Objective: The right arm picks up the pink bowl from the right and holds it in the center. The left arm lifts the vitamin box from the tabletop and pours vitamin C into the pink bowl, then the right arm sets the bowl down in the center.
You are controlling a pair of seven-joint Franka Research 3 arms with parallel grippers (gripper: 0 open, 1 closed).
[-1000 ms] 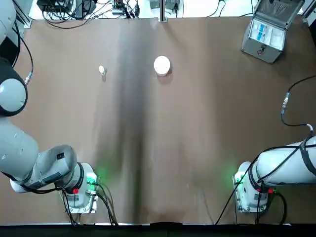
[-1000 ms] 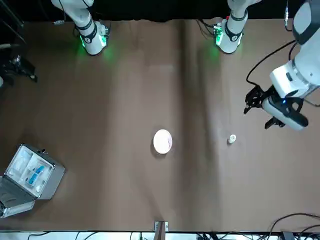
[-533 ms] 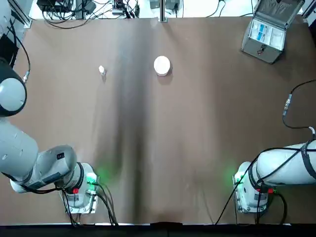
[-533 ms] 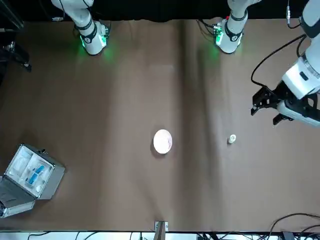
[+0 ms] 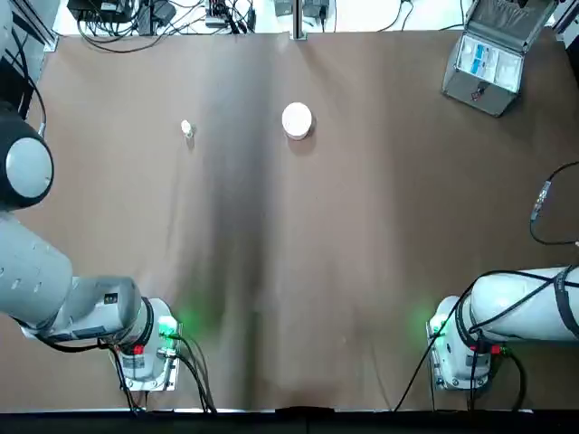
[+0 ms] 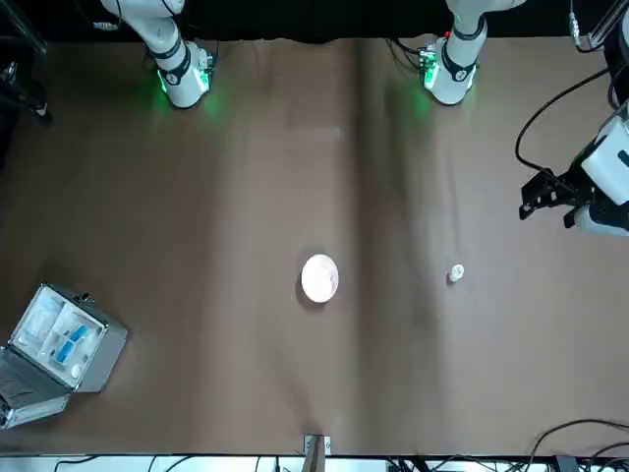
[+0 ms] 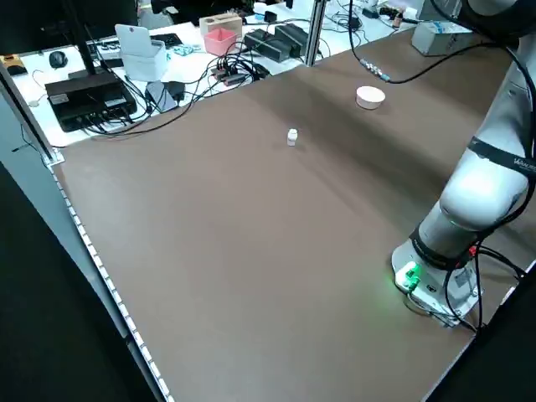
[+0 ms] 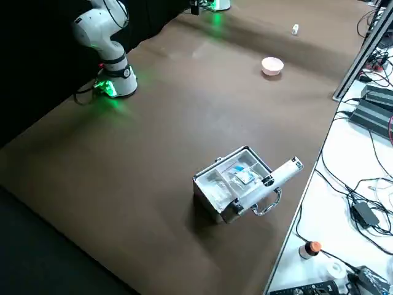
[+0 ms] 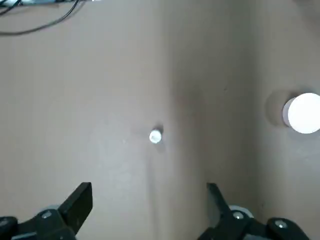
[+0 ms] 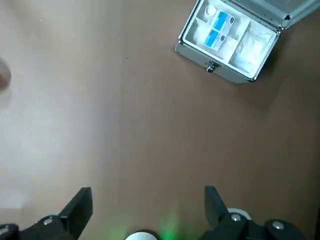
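Pink bowl (image 5: 297,120) is sitting on the tabletop (image 5: 362,235) near the middle of the far half, with nothing gripping it, and the vitamin box (image 5: 187,128) is standing well apart from it toward your robot's left side. In the front view you are seeing the same pair: the bowl central, the little white container off toward the left arm's side. From this layout, the run looks to be either at its closing stage, with the bowl already down in the center, or not yet begun; these frames are not telling you which, and you cannot see whether anything is lying inside the bowl.

You are looking at two empty grippers. The left gripper (image 9: 149,212) is hanging high over the table with its fingers spread wide, the vitamin box and the bowl both showing far below it, touching neither. The right gripper (image 10: 147,212) is likewise spread wide and holding nothing, hovering over bare table on its own side, with the open grey case (image 10: 232,42) below.

If the bowl is already served, you are only needing to park both arms; otherwise the right gripper needs to travel toward the bowl's rim first.
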